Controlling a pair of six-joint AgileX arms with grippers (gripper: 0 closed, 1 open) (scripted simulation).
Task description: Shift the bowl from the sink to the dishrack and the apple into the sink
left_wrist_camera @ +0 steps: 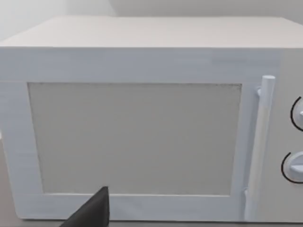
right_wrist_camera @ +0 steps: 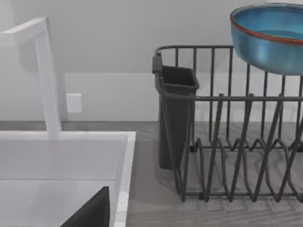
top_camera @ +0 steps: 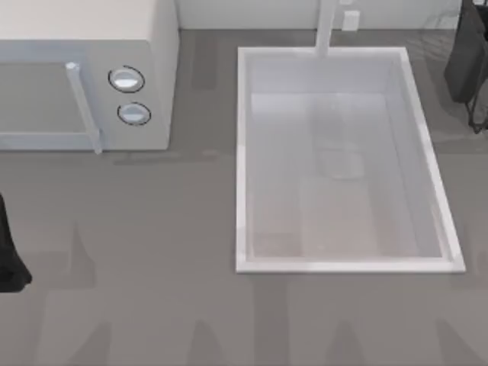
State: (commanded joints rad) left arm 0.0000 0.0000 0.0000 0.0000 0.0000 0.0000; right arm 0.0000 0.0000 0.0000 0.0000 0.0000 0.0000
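Bowl (right_wrist_camera: 270, 40) above dishrack (right_wrist_camera: 236, 142) (sink (top_camera: 244, 152) beside it)

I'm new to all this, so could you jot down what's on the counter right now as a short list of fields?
sink: white basin right of centre, nothing seen in it
faucet: white post at the sink's far rim
bowl: blue, up above the dishrack
dishrack: wire rack beside the sink, dark cup on its end
microwave: white, door closed, top view's left

Glossy blue bowl (right_wrist_camera: 271, 40), thin dark-red rim, teal inside. Dark grey wire dishrack (right_wrist_camera: 236, 142) w/ black caddy (right_wrist_camera: 174, 113). White sink (top_camera: 343, 263), white faucet (right_wrist_camera: 45, 71). White microwave (left_wrist_camera: 142, 118), beige door pane. Grey counter (top_camera: 137, 252).
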